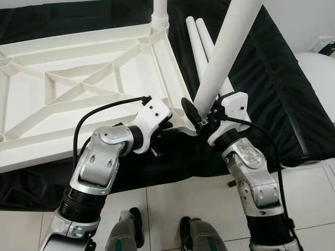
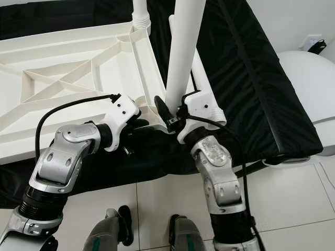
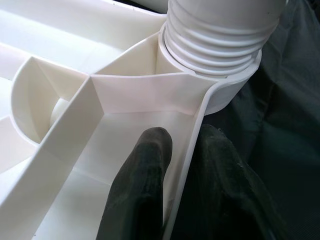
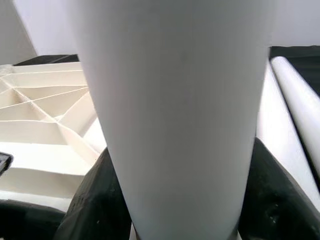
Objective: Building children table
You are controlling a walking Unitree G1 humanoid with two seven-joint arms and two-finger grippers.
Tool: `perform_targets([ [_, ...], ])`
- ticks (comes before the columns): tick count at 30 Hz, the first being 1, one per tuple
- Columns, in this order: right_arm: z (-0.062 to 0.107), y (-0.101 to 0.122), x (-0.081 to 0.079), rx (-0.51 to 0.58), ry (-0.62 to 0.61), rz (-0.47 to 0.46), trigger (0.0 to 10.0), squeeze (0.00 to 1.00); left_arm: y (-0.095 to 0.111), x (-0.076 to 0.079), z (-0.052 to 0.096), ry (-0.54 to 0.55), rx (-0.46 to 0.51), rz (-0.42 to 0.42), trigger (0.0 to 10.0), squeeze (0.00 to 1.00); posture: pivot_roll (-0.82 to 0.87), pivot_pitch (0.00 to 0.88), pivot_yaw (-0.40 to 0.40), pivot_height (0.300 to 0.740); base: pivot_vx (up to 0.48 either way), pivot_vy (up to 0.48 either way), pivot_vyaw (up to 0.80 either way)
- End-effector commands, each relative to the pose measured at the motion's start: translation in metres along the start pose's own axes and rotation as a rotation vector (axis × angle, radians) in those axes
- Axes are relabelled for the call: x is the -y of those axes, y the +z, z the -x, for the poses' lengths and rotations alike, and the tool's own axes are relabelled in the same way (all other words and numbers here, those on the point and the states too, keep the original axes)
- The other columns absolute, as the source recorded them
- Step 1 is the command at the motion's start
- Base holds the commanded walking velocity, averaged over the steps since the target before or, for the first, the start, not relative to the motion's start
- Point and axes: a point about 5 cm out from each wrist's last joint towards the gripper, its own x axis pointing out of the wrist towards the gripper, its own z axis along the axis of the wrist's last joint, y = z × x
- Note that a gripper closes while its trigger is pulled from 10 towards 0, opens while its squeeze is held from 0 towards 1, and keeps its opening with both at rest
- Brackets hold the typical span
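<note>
Your white plastic tabletop (image 1: 78,89) lay upside down on a black cloth (image 1: 272,89), ribbed underside up, with diagonal braces crossing between the rim walls. One white leg (image 1: 159,13) already stood in the far corner socket. Two loose legs (image 1: 201,47) lay side by side on the cloth just beside the tabletop's right edge.

Your left gripper (image 3: 175,165) pinched the tabletop's thin rim wall at the near right corner, one black finger (image 3: 137,190) inside the rim and the other outside. Just beyond the fingers, a leg's threaded end (image 3: 215,40) sat in the round corner socket (image 3: 225,95), with several ridges above the collar.

Your right gripper (image 1: 201,112) was clamped around that leg (image 1: 225,52), a smooth white tube, low on its shaft, fingers pressed to either side. The leg leaned to the right from the corner.
</note>
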Motion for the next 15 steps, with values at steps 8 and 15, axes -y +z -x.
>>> perform_targets([
  [8,0.001,-0.023,-0.03,-0.103,-0.156,-0.062,10.0,0.0,-0.001,-0.011,0.002,0.157,0.014,0.04,10.0,0.0,-0.01,0.272,-0.032,0.74,0.0,0.0,0.0],
  [15,0.001,-0.028,-0.03,-0.132,-0.244,-0.057,10.0,0.0,0.0,-0.011,0.002,0.157,0.015,0.041,10.0,0.0,-0.01,0.271,-0.033,0.74,0.0,0.0,0.0],
])
